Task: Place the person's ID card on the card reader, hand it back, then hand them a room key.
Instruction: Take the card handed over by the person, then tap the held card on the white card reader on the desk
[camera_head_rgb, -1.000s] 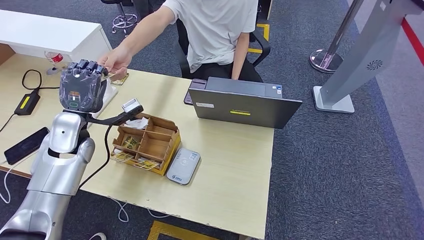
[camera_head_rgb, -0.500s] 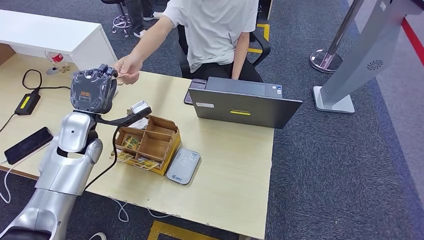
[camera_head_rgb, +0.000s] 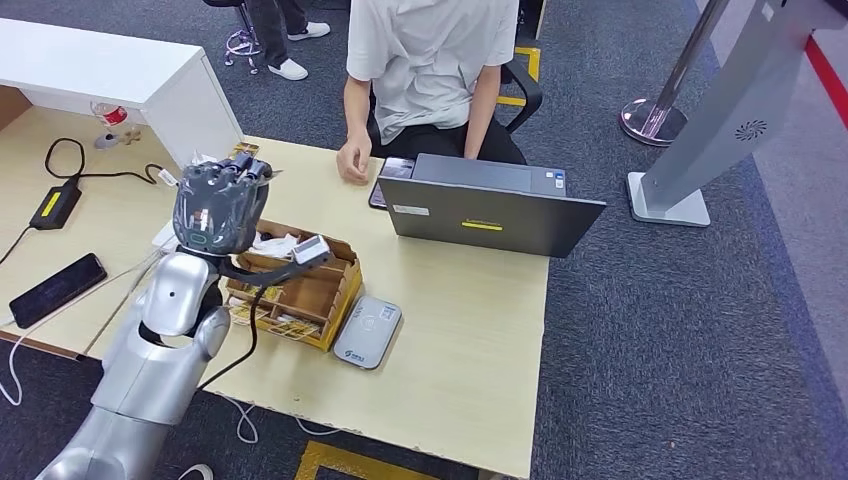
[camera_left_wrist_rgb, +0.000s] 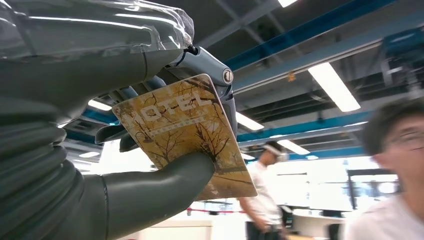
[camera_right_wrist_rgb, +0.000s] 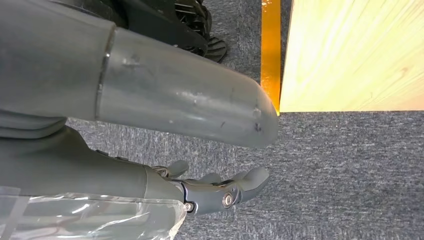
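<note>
Fingers and thumb of the left hand (camera_left_wrist_rgb: 150, 150) pinch a hotel card (camera_left_wrist_rgb: 187, 132), raised above the surface (camera_head_rgb: 470, 300) near the wooden organizer (camera_head_rgb: 300, 285). Left wrist view shows its golden tree print and "HOTEL" lettering. Right hand (camera_right_wrist_rgb: 220, 192) hangs over carpet, fingers loosely spread, holding nothing.

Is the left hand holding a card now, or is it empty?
Holding one: the left hand pinches a yellow hotel card between thumb and fingers.
</note>
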